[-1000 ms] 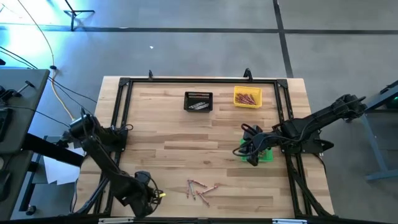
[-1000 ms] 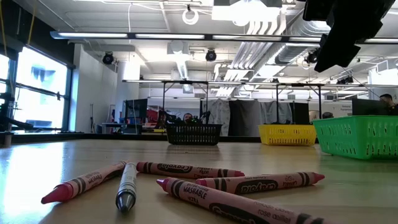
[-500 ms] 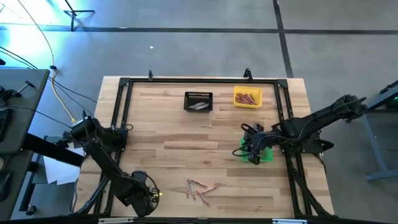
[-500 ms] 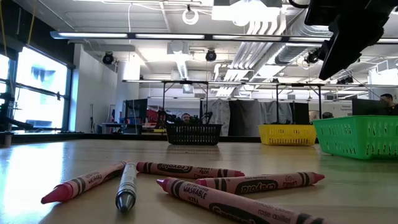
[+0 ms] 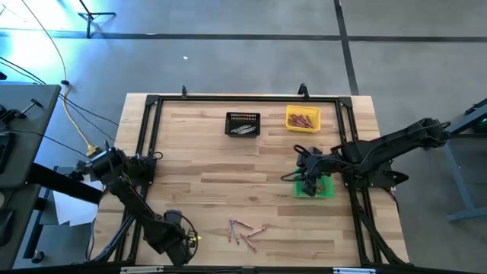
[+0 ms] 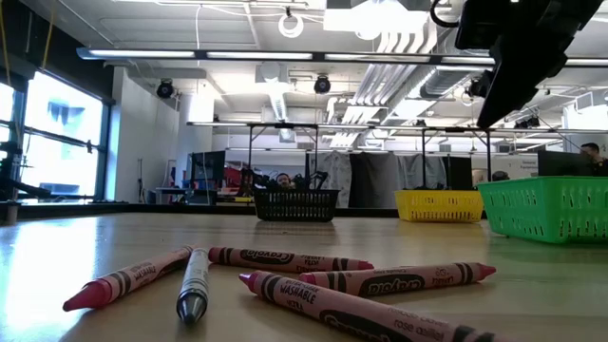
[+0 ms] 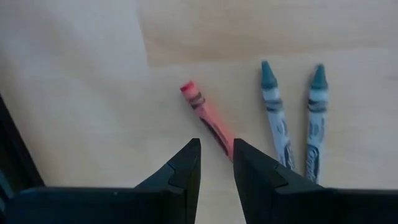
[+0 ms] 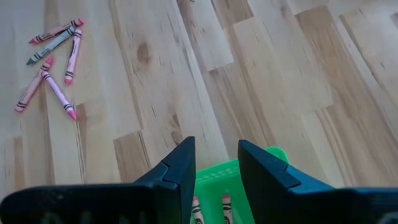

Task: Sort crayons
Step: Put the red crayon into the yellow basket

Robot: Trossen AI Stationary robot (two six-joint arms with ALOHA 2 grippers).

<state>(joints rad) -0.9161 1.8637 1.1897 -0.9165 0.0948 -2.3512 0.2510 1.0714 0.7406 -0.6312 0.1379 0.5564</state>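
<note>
Right claw (image 5: 307, 183) hangs over the green bin (image 5: 326, 188), fingers a bit apart and empty, presumably because it dumps there. Loose crayons (image 5: 243, 230) lie on the table (image 5: 213, 167), well away from it. Left claw (image 7: 216, 155), slightly spread, sits above other crayons.

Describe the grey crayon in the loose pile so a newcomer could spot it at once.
On the wooden table, find the loose crayons near the front edge, between both arms. The grey crayon lies second from the left in the low view, its white wrapper and grey tip setting it apart from the pink-red crayons around it.
</note>
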